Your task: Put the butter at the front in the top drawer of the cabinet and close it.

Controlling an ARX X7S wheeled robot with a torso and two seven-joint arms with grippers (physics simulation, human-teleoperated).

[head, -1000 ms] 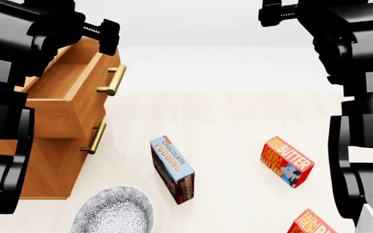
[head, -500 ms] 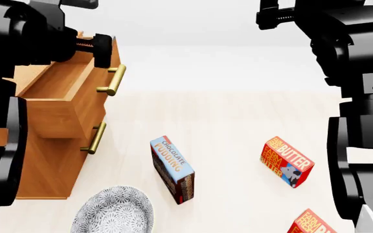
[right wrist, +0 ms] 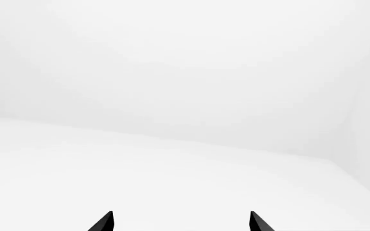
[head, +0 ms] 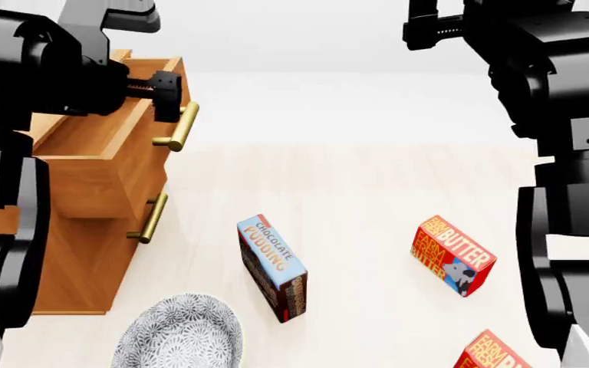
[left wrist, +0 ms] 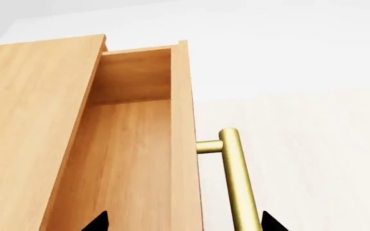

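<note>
Two butter cartons are lying on the floor: the butter right of the pudding box. The top drawer is standing open, empty, with the spread-open left gripper straddling its handle. The right gripper is hanging open, holding nothing.

A second butter carton, nearer the robot than the chocolate pudding box, is cut off by the head view's lower edge.
</note>
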